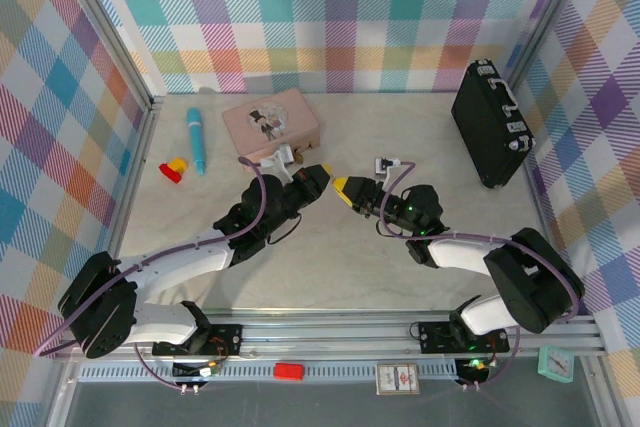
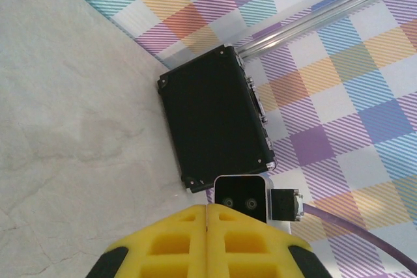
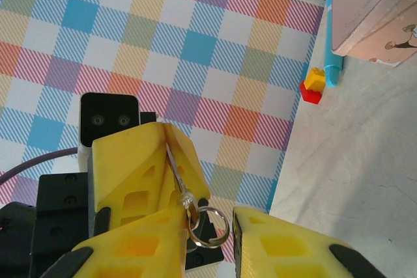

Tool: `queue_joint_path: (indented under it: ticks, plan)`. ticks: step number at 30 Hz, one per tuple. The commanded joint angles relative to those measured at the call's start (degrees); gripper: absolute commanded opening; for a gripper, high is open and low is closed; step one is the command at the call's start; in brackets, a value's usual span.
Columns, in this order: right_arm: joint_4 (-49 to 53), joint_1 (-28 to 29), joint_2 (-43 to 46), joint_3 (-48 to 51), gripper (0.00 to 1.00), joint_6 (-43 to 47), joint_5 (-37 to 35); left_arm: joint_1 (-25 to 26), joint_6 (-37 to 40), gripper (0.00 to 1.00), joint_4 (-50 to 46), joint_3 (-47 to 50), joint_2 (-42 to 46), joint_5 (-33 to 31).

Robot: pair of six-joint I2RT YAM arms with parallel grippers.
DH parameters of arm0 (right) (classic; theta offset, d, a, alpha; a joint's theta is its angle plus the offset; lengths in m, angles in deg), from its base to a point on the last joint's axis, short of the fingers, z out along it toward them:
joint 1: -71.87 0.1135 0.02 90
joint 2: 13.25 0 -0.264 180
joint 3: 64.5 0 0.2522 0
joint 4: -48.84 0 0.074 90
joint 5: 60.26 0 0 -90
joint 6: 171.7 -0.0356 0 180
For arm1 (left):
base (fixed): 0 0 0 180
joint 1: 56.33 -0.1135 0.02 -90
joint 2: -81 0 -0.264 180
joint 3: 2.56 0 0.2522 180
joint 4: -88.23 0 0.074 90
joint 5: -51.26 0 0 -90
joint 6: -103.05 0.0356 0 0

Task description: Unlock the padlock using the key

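Note:
My left gripper (image 1: 320, 179) and right gripper (image 1: 342, 187) meet tip to tip above the middle of the table. In the left wrist view the left gripper (image 2: 207, 208) has its yellow fingers pressed together. The right wrist view shows those left fingers (image 3: 140, 161) pinching a thin silver key (image 3: 176, 167) edge-on, with its head and a split ring (image 3: 210, 226) hanging out. My right gripper (image 3: 208, 218) stands open around that ring, its left finger (image 3: 137, 245) against the key's head and a sliver of gap at the other finger. The padlock is hidden.
A pink tin box (image 1: 270, 122) lies behind the left gripper. A blue pen (image 1: 195, 139) and a red and yellow brick (image 1: 175, 169) lie at the left. A black case (image 1: 488, 122) leans at the right wall. Checked walls close in three sides.

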Motion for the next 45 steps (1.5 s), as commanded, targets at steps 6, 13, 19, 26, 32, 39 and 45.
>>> queue_joint_path:
  ticks: [6, 13, 19, 26, 32, 39, 45]
  plan:
    - [-4.81, 0.43, -0.46, -1.33, 0.26, 0.08, 1.45, 0.33, -1.51, 0.00, 5.86, 0.20, -1.01, 1.03]
    - [-5.53, 0.43, -0.50, -1.11, 0.21, 0.04, 1.38, 0.37, -1.45, 0.00, 5.60, 0.28, -0.86, 0.71]
    - [-4.12, 0.43, 0.47, -0.65, 0.17, 0.84, 0.69, 0.37, -1.51, 0.00, 5.60, 0.52, -0.86, 0.60]
    - [-4.78, 0.41, 1.45, -0.99, 0.18, 1.37, 0.68, 2.60, -2.37, 0.00, 6.65, 0.89, -2.09, -0.82]
    - [-4.44, 0.42, 1.95, -1.09, 0.11, 1.50, 0.75, 3.00, -2.30, 0.00, 6.57, 1.39, -2.01, -1.83]
    - [-0.53, 0.41, 3.78, -0.39, 0.13, 2.86, 0.40, 2.94, 0.46, 0.00, 1.89, 1.24, 2.04, -5.36]
    - [2.05, 0.52, 4.89, -0.13, 0.18, 3.51, 0.70, 2.21, 1.30, 0.00, 0.30, 1.33, 4.19, -6.43]
